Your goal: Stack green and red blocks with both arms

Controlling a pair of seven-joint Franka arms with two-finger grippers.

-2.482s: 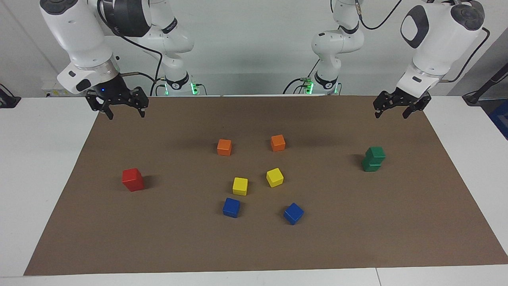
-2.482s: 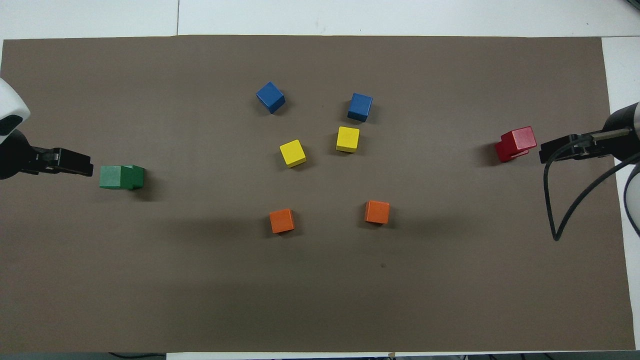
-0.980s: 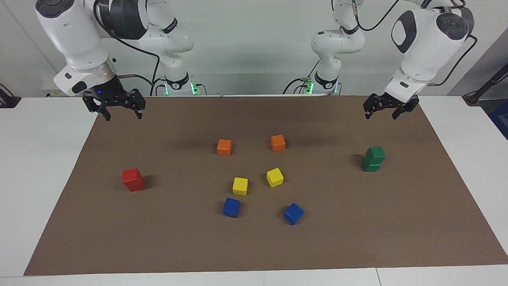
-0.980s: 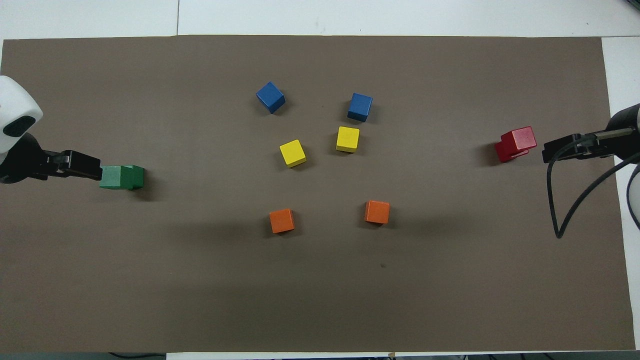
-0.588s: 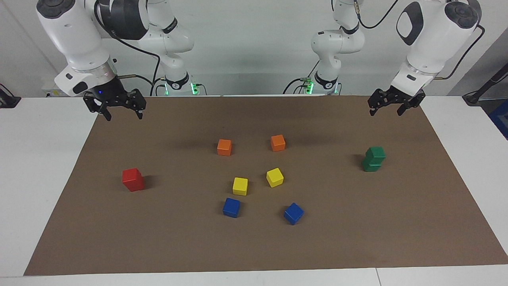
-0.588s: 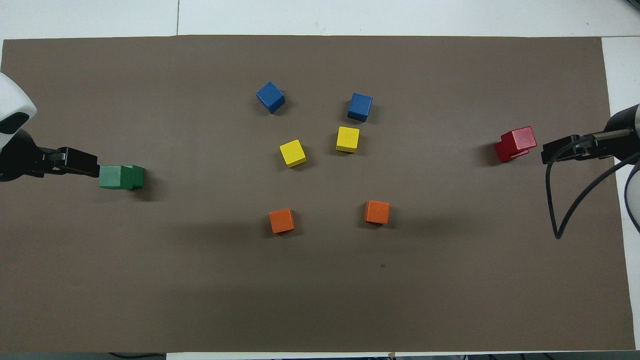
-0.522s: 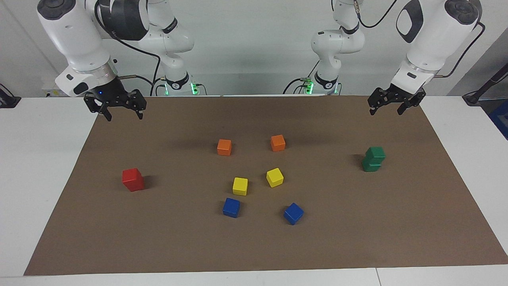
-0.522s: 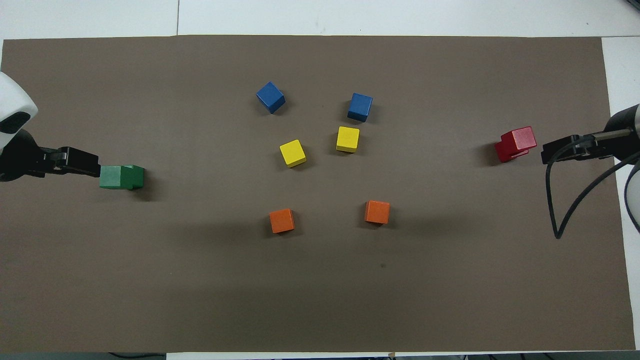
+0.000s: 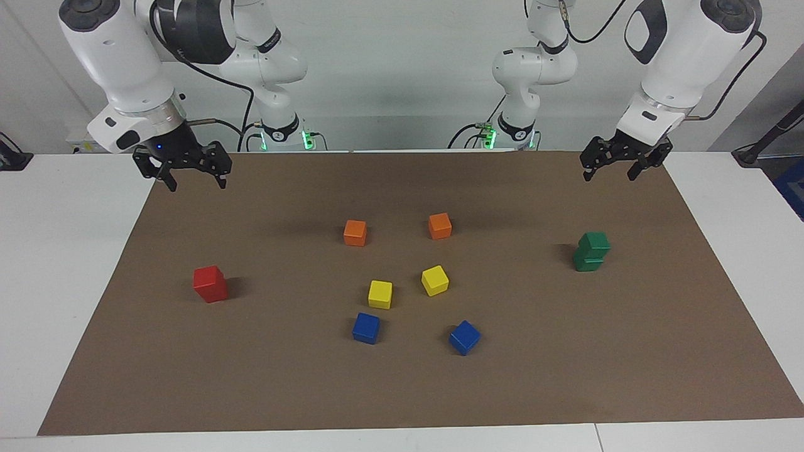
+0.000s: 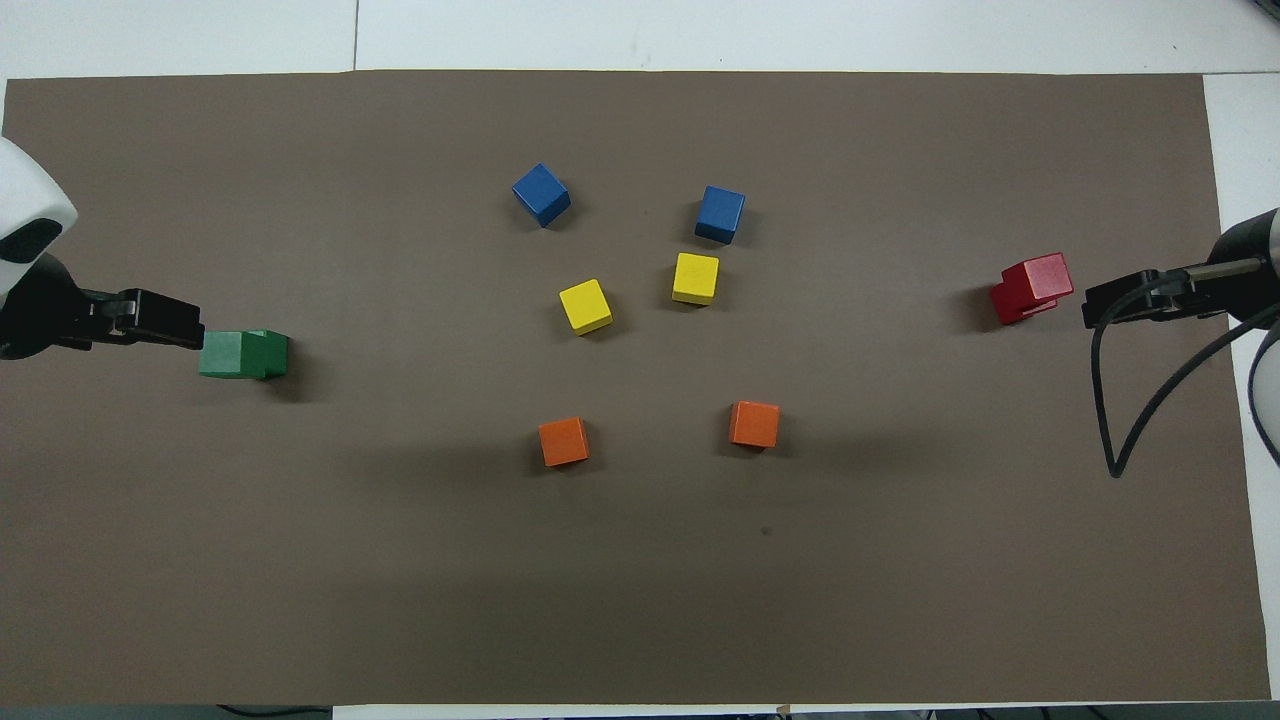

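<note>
Brown mat (image 9: 402, 389) | left end effector (image 9: 619, 168) open, empty | right end effector (image 9: 195, 177) open, empty

Two arms, identical build: white glossy rounded shells, dark grey round joint caps. Right arm (image 9: 122, 59): large black elbow band, silver wrist ring, black cable looping from forearm to base. Left arm (image 9: 681, 56): dark grey oval inset panel on forearm, silver wrist ring, black cables along upper links. Both bases: black collar with white marking, green lights lit. Both grippers black, angular, two-fingered: right gripper (image 9: 191, 179), left gripper (image 9: 608, 171).
</note>
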